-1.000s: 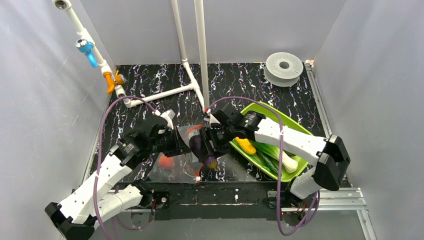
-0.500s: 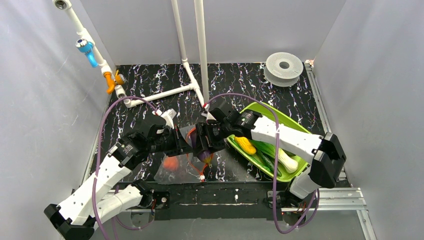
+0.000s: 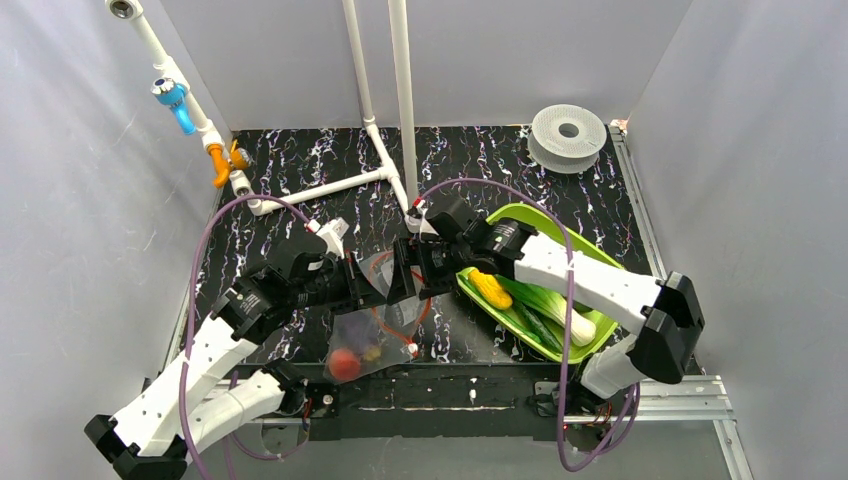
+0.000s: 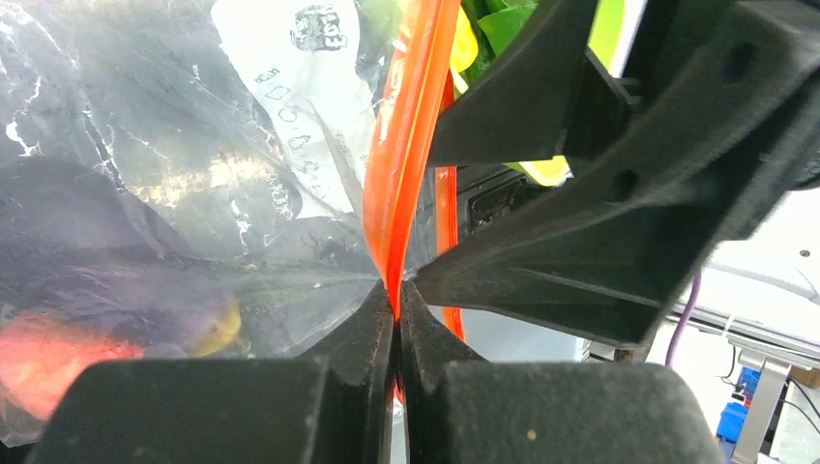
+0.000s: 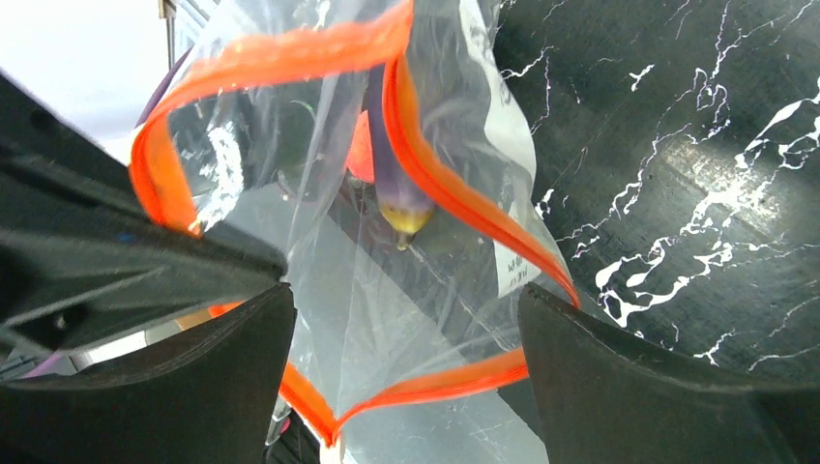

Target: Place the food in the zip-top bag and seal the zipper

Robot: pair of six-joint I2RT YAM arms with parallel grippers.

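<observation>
In the top external view, the clear crinkly zip-top bag (image 3: 372, 325) is reaching from the two grippers down to the lower centre of the frame. A round red-orange tomato (image 3: 343, 363) is lying at its low end. No writing is showing legibly here. The left gripper (image 3: 368, 285) is meeting the bag's upper edge from the left, and the right gripper (image 3: 405, 272) is facing it just beside. At right, a lime-green oval tray (image 3: 596, 262) is carrying a yellow corn-like piece (image 3: 491, 290) and long green vegetables (image 3: 548, 318).

In the left wrist view, a white printed label (image 4: 290, 106) on the bag is filling the upper centre-left, its dark characters too blurred to read. At lower centre, the left gripper's jaws are pressing together on the red-orange zipper strip (image 4: 411, 135).

In the right wrist view, the right gripper's black fingers (image 5: 193, 377) are standing wide apart at the bottom corners, gripping nothing. The open zipper loop is spreading between and above them. A dark purple eggplant (image 5: 390, 179) with a yellow tip is sitting inside the bag at centre. The label's print here is too small to read.
</observation>
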